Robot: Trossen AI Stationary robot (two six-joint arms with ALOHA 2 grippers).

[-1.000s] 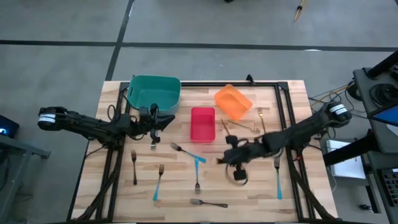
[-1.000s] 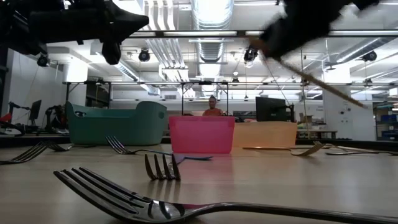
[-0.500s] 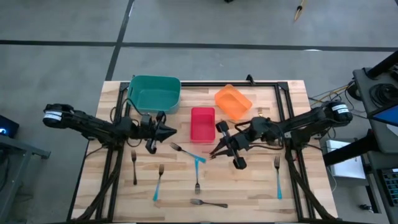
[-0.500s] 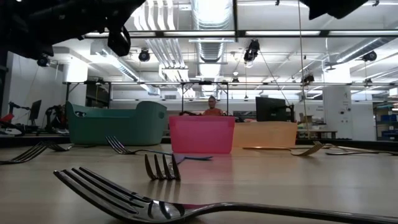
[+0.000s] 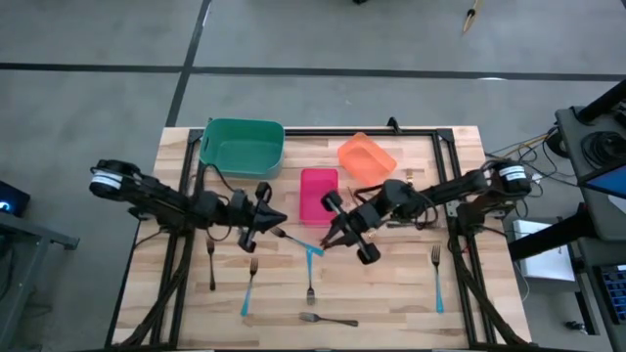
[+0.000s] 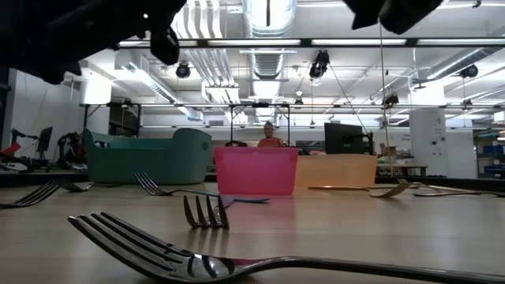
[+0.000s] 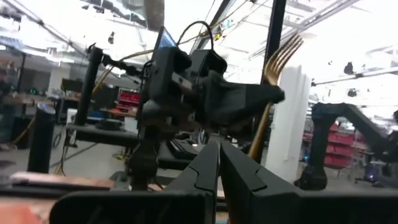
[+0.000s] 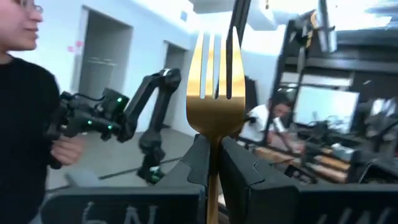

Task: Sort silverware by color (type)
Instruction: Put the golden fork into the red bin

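- From above, the gold fork in the right gripper [image 5: 331, 238] is too thin to make out; it shows plainly only in the right wrist view, where the gold fork [image 8: 216, 93] stands tines-up, its handle pinched between the closed fingers [image 8: 242, 174].
- The left wrist view also catches that fork's tines [image 7: 283, 53] rising behind the right gripper's dark body.
- The left gripper [image 5: 279, 221] has its fingers pressed together on nothing and points toward the right gripper; the two tips are near each other above the middle of the table [image 5: 411, 303].
- In the low view both arms are only dark shapes cut off at the top edge, and neither gripper tip shows.
- The teal bin [image 5: 243, 146] sits at the far left of the row of bins; its inside looks bare from above.
- The red bin [image 5: 318, 194] stands in the middle, just beside the right gripper; nothing can be made out in it.
- The orange bin [image 5: 367, 159] lies tilted to its right; I cannot tell whether it holds anything.
- On the table lie a silver fork with a light-blue handle [image 5: 294, 239] under the grippers, a dark fork [image 5: 210, 262], a blue-handled fork [image 5: 249, 286], a silver fork [image 5: 310, 277], a fork near the front edge [image 5: 328, 318], and a blue-handled fork at the right [image 5: 436, 279].
- A person [image 8: 28, 118] in black stands at the edge of the right wrist view.
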